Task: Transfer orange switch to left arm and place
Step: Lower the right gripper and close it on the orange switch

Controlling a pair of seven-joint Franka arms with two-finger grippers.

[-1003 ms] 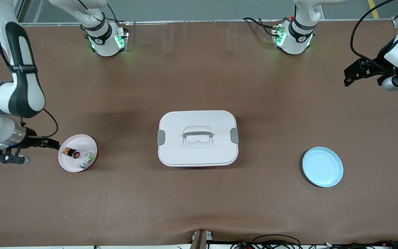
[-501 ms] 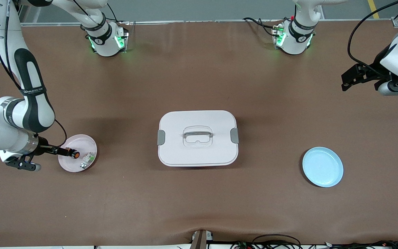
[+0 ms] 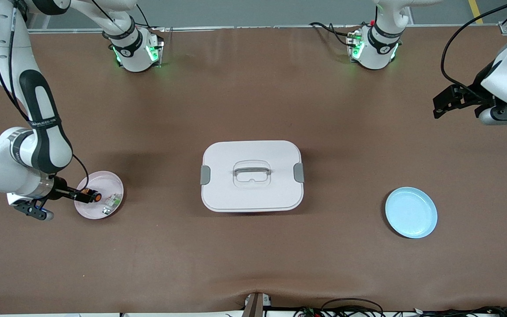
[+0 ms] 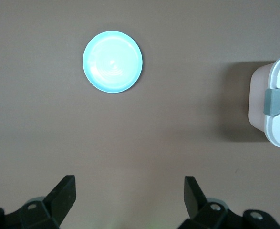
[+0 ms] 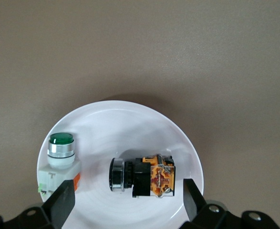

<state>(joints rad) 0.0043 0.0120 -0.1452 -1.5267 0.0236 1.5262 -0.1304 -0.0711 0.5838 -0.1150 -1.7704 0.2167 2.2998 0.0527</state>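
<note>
orange switch lies on its side in a pink plate; white box sits closed mid-table.

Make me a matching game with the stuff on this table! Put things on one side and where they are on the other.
1. orange switch
2. box
3. blue plate
4. left gripper

A. mid-table
B. lying on the pink plate
C. bare, at the left arm's end
D. open, up over bare table

Pairs: 1-B, 2-A, 3-C, 4-D

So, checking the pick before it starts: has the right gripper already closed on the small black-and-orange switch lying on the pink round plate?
No, the right gripper stands open, fingers apart, over the orange switch lying on the pink plate.
</note>
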